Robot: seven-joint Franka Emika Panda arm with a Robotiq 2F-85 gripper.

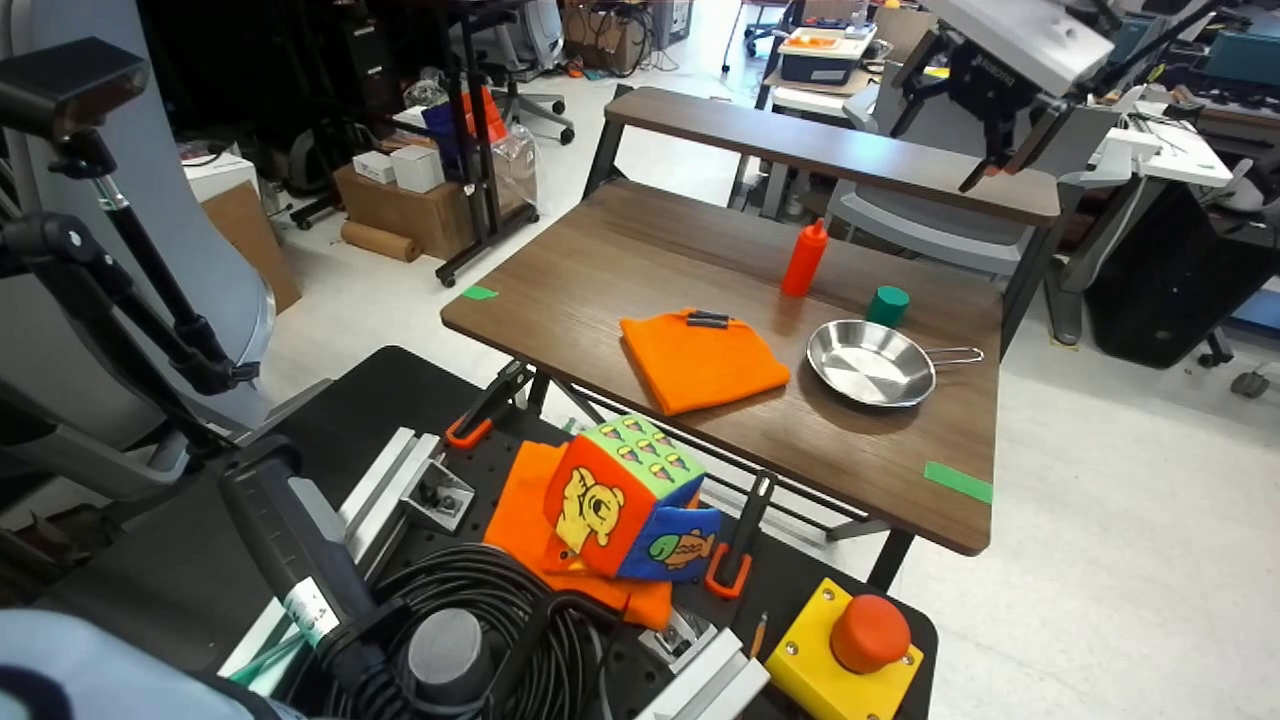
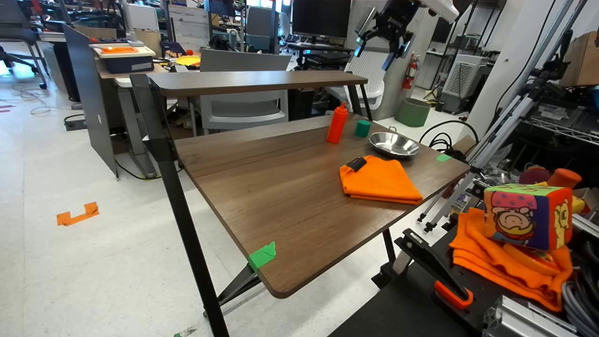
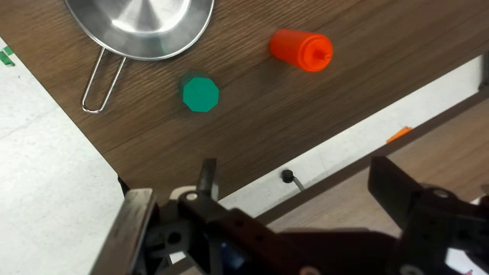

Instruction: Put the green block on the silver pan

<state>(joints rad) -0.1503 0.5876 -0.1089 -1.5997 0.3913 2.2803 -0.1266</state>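
We find the green block (image 3: pixel 200 94) standing on the table (image 1: pixel 620 250), just outside the rim of the silver pan (image 1: pixel 870 365); in the wrist view a thin strip of wood shows between the 2. The block is below the pincer (image 3: pixel 293 168) and well apart from it. In the wrist view we see it beyond the fingertips (image 3: pixel 207 173), nearer in line with the finger at the picture's left than with the middle of the gap.

The pincer's 2 fingers stand spread wide, and between their tips we see only tabletop, pale floor (image 3: pixel 46 172) and the raised shelf (image 1: pixel 830 150). In both exterior views the pincer hangs high over the tabletop.

The pan rests level, open side up, its wire handle (image 3: pixel 112 84) pointing toward a short edge of the table. Near the block we see an upright red bottle (image 1: pixel 804 262). Beside the pan lies a folded orange cloth (image 1: pixel 705 365) with a small black piece (image 1: pixel 708 320) at its edge. Farther out, 2 strips of green tape (image 1: pixel 958 482) stick to the table near its edges. On a black bench (image 1: pixel 390 400), a soft picture cube (image 1: pixel 630 500) sits on another orange cloth (image 1: pixel 518 495), and a red button (image 1: pixel 870 633) tops a yellow box (image 1: pixel 815 668).
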